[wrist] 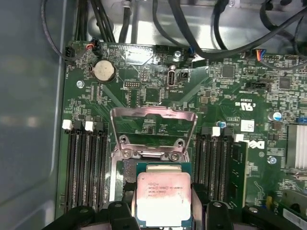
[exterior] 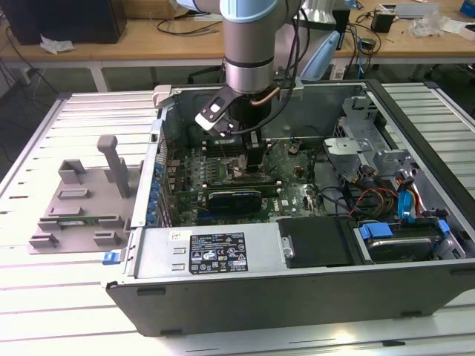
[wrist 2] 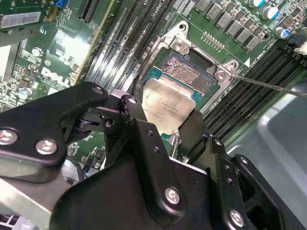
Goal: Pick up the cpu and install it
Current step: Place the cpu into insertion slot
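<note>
Silvery metal over green board: your gripper (wrist: 166, 212) is pinching the cpu (wrist: 164, 199) by two opposite edges, one black finger (wrist: 120, 213) on each side, deep inside the open computer case (exterior: 297, 297). The chip hangs flat, lid up, directly under the tool.

The relation that matters is chip to socket (wrist 2: 192, 76). In the second wrist view the cpu (wrist 2: 165, 108) covers the nearer part of the socket, and a strip of bare contact field shows beyond its far edge, so by my reading it is offset toward the gripper (wrist 2: 163, 115) and not squarely over the seat. Whether it touches the socket cannot be told from these pictures. Its edges run parallel to the memory slots (wrist: 84, 167), so it looks square to the socket, with no twist showing.

The load plate (wrist: 153, 114) stands hinged up and open on the far side of the socket (well clear of the chip).

By count: one arm (exterior: 249, 37), one gripper with two fingers, one cpu, one socket, one raised load plate, two banks of memory slots flanking the socket, one coin cell (wrist: 103, 72) on the motherboard (wrist: 158, 91), and one grey tray (exterior: 74, 208) outside the case at the exterior view's left.
</note>
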Robot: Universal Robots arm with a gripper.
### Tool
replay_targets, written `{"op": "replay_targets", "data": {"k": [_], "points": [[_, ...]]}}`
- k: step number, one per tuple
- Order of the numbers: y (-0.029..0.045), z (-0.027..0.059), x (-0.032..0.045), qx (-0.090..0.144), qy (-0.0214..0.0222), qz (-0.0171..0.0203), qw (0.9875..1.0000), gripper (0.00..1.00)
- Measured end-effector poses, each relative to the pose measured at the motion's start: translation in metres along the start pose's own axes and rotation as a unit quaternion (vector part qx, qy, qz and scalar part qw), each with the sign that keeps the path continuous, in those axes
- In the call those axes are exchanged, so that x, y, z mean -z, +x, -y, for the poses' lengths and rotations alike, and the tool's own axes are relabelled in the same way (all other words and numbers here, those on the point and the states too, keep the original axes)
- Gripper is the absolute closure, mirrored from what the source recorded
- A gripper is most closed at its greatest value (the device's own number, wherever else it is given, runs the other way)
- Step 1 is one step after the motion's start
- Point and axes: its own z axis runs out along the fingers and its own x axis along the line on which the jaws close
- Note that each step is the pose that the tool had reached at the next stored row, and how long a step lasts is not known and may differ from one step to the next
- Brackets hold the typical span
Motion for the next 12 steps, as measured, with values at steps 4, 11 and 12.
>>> {"op": "replay_targets", "data": {"k": [4, 11, 12], "points": [[0.0055, 0.0010, -0.0050, 0.000, 0.0000, -0.0001, 1.0000, 0.46], [0.0115, 0.0034, -0.0140, 0.000, 0.0010, 0.0035, 1.0000, 0.46], [0.0118, 0.0035, -0.0143, 0.000, 0.0011, 0.0036, 1.0000, 0.46]]}}
